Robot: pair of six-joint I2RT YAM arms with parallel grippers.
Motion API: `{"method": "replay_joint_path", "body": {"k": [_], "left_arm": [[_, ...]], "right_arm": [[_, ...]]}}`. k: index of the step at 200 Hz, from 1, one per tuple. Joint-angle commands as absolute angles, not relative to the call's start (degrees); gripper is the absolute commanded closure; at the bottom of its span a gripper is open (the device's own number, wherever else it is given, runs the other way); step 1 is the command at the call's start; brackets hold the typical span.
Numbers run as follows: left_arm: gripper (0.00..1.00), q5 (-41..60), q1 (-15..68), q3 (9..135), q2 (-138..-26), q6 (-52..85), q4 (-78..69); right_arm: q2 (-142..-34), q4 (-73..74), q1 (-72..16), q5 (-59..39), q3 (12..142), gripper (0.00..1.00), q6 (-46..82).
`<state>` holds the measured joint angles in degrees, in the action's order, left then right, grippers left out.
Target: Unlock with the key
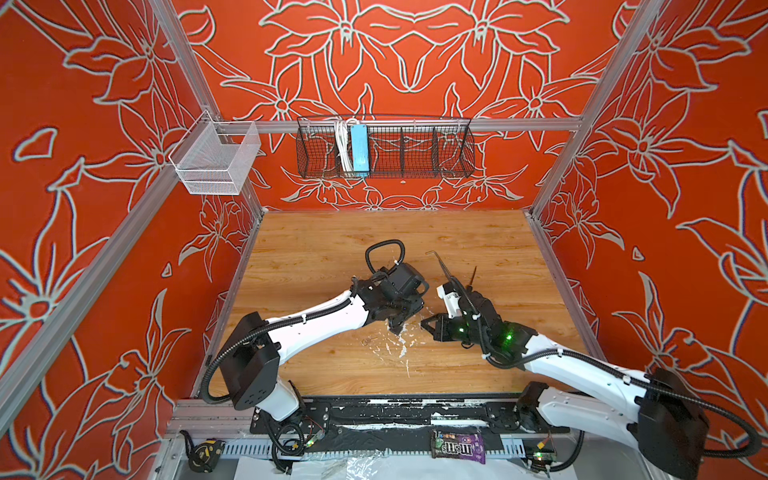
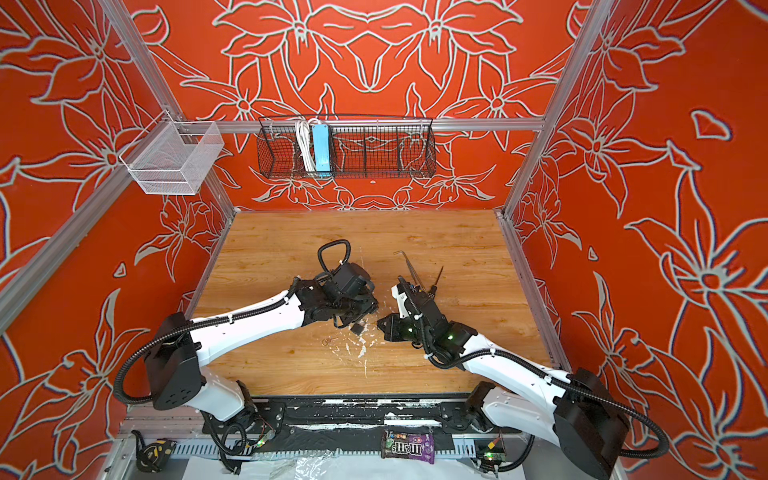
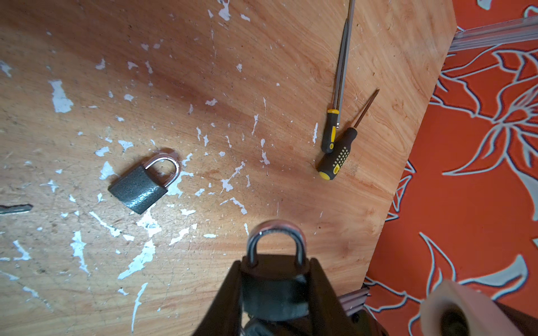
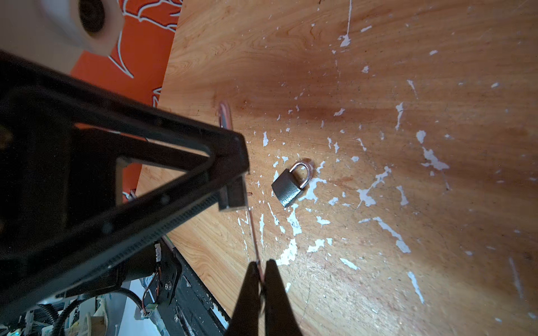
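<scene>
A padlock (image 3: 273, 291) is clamped by its dark body between the 2 fingers of the left tool (image 3: 275, 267), with the silver shackle standing clear of the fingertips. The shackle is seen closed in the left wrist view.

The right tool (image 4: 262, 270) is closed on the key (image 4: 252, 232), which is seen edge-on in the right wrist view as a thin metal strip. From the pinched fingertips, the key is pointed at the underside of the padlock (image 4: 233, 199), and its tip is seen right at that underside. Whether it is seated in the keyhole cannot be told.

In both top views, the 2 tools are shown tip to tip near the middle of the wooden surface (image 1: 332, 249), the left tool (image 1: 400, 328) just beside the right tool (image 1: 424, 323). Both are held a little above the surface, over a patch where the finish is chipped white.

A second padlock (image 3: 139, 187) is lying flat on the surface, shackle closed, apart from both tools. 2 screwdrivers (image 3: 330, 132) with black and yellow handles are lying near the surface's edge with their handles touching. A flat metal piece (image 3: 16, 209) is cut off at the edge of the left wrist view, and what it is cannot be told.
</scene>
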<state>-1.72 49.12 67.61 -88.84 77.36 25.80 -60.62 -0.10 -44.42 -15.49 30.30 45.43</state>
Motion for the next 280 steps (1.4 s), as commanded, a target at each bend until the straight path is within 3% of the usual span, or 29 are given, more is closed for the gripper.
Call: {"method": "replay_joint_path", "body": {"k": [1, 242, 280], "left_arm": [[1.0, -3.25, 48.93, 67.82, -87.71, 76.73, 25.58], [1.0, -6.5, 49.43, 71.66, -90.91, 74.37, 29.49], [1.0, -5.47, 49.45, 71.92, -91.23, 74.0, 29.33]], "right_arm": [[-60.16, 1.2, -45.13, -15.46, 29.92, 1.0, 45.43], [-63.28, 1.96, -45.29, -17.05, 34.27, 1.0, 43.82], [-62.46, -0.32, -45.28, -13.7, 34.32, 1.0, 44.55]]}}
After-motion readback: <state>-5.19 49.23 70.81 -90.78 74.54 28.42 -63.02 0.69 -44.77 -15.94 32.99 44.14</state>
